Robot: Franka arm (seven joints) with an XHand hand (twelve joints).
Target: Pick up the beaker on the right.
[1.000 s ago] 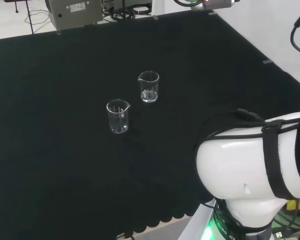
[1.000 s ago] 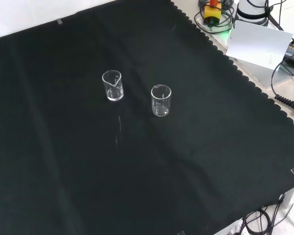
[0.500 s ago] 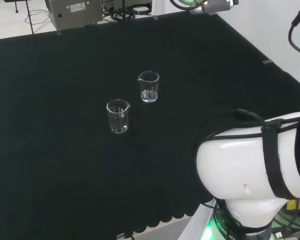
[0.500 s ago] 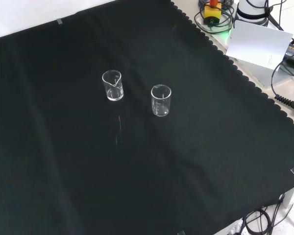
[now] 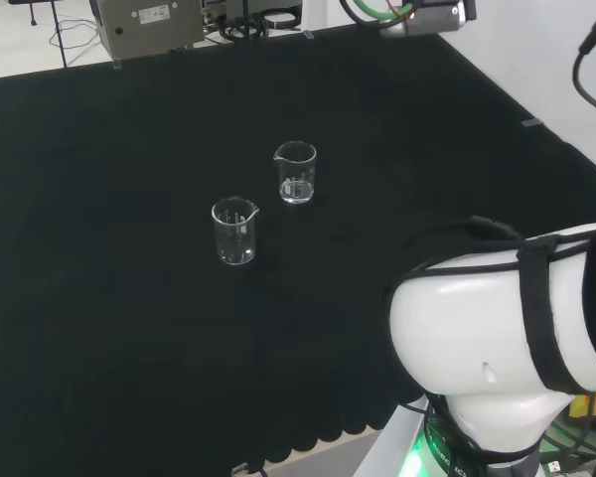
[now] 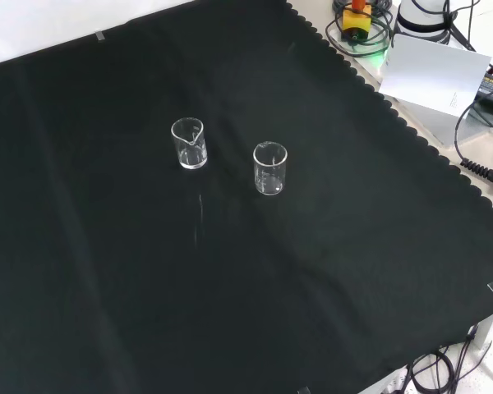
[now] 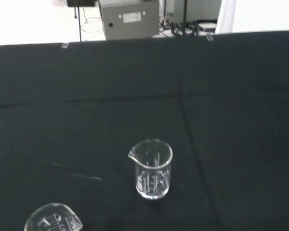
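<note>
little has moved: a grey part with green cables (image 5: 417,14) at the head view's top edge has come slightly lower, and both beakers stand where they did. whether the fingers are open or closed, i cannot tell.

the right beaker (image 5: 295,171) (image 6: 189,143) (image 7: 152,168), as the head view has it, stands upright on the black tabletop (image 5: 99,328), near the cloth's middle. the other beaker (image 5: 234,231) (image 6: 269,168) (image 7: 53,219) stands near it but apart, to its left and closer in that view. in the front view the sides swap, so i judge the head view's right to be the one meant.

it looks like empty clear glass: light, stiff, smooth enough to slip, breakable, and easy to tip. a hold round the mid-wall, away from the spout, seems best.

white graduation marks on the wall are too small to read, as is the label on the grey box (image 7: 130,18) beyond the cloth.
</note>
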